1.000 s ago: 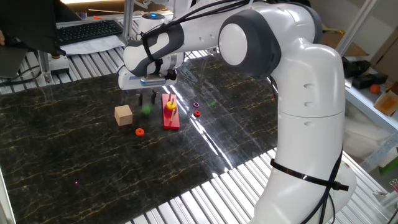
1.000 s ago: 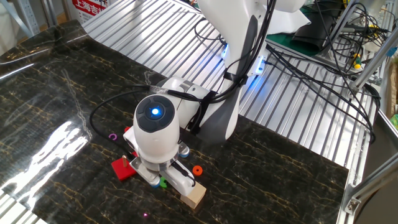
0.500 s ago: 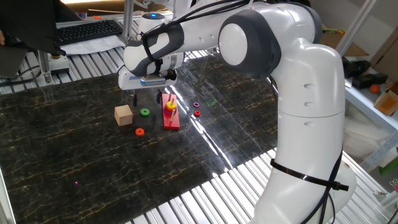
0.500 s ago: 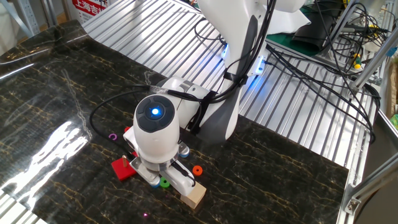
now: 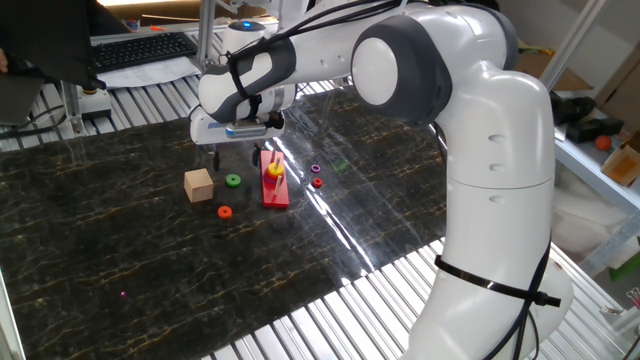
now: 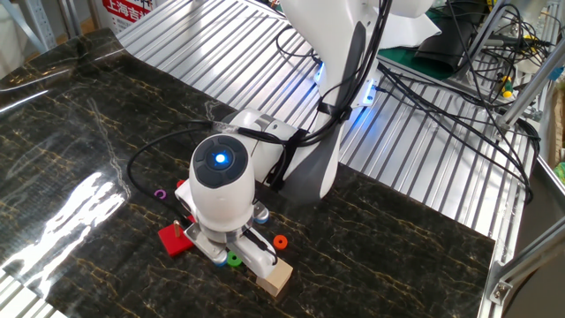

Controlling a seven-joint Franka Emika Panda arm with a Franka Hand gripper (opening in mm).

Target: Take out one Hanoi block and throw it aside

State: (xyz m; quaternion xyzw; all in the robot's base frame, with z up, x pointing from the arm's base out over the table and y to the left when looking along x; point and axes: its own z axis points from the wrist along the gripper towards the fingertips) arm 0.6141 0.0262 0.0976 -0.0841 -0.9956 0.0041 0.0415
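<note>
The Hanoi block (image 5: 233, 180), a small flat green ring, lies on the dark table between the tan wooden cube (image 5: 199, 185) and the red Hanoi base (image 5: 274, 190). A yellow ring (image 5: 273, 169) sits on the base's peg. My gripper (image 5: 233, 157) hangs just above the green ring, open, with nothing between its fingers. In the other fixed view the green ring (image 6: 234, 259) shows under the gripper (image 6: 231, 251), beside the cube (image 6: 275, 280); the wrist hides most of the red base (image 6: 173, 240).
An orange-red ring (image 5: 224, 212) lies in front of the cube. A small purple ring (image 5: 316, 169) and a small red ring (image 5: 317, 183) lie right of the base. A keyboard (image 5: 140, 48) sits beyond the table's back edge. The arm's white body (image 5: 490, 200) stands at the right.
One second ago the green ring was a blur in the air under the gripper; it has since dropped and lies still on the table. The gripper has not moved.
</note>
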